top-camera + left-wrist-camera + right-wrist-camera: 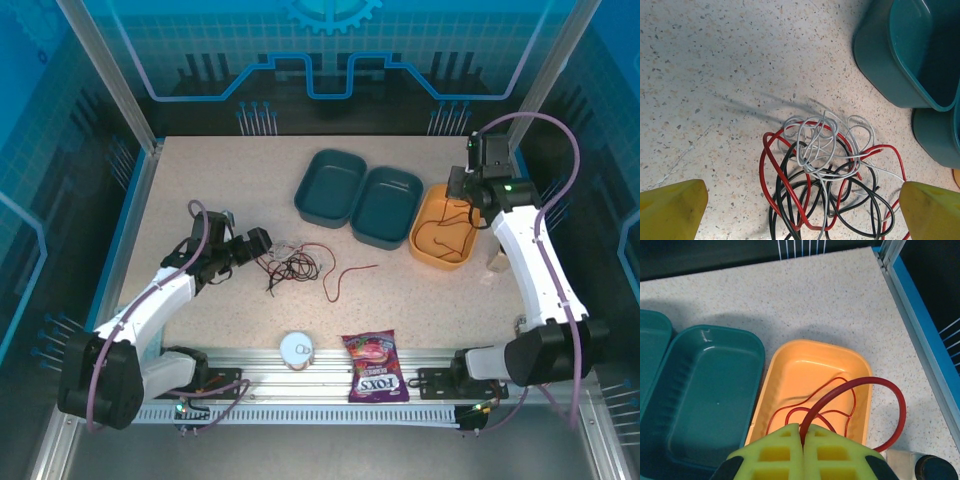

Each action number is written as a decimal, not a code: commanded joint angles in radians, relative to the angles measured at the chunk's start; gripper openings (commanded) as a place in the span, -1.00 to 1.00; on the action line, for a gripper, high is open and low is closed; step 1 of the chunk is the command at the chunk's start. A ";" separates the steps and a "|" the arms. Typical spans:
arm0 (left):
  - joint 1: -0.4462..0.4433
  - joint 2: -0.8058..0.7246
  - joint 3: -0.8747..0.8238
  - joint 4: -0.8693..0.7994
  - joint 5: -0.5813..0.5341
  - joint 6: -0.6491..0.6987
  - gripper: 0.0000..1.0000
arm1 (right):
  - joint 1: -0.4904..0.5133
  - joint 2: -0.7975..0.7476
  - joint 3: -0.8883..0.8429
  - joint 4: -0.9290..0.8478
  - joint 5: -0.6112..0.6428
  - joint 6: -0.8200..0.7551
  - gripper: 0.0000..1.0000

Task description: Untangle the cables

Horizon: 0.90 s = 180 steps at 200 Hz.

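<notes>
the cables (815,167) run off the left wrist view's bottom edge.

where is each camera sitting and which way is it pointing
Top external: fixed above and behind the bases, looking down on the table; the left arm and right arm both show, the cable tangle by the left one.
Left wrist: on the left arm, aimed down at the cable tangle; its open left fingers sit in the bottom corners.
Right wrist: on the right arm, aimed down into the orange tray; its right fingers are shut on a red cable.
Shared: both wrist views catch the teal trays.
</notes>
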 commanded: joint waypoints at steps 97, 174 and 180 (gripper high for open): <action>0.008 -0.024 -0.001 -0.018 0.002 0.021 0.98 | -0.078 0.265 0.006 -0.079 -0.138 0.044 -0.98; 0.009 -0.031 -0.010 -0.016 0.025 0.023 0.98 | -0.081 0.456 0.079 -0.089 -0.155 0.052 -0.89; 0.009 -0.031 -0.008 -0.016 0.027 0.023 0.99 | -0.081 0.465 0.086 -0.091 -0.155 0.053 -0.85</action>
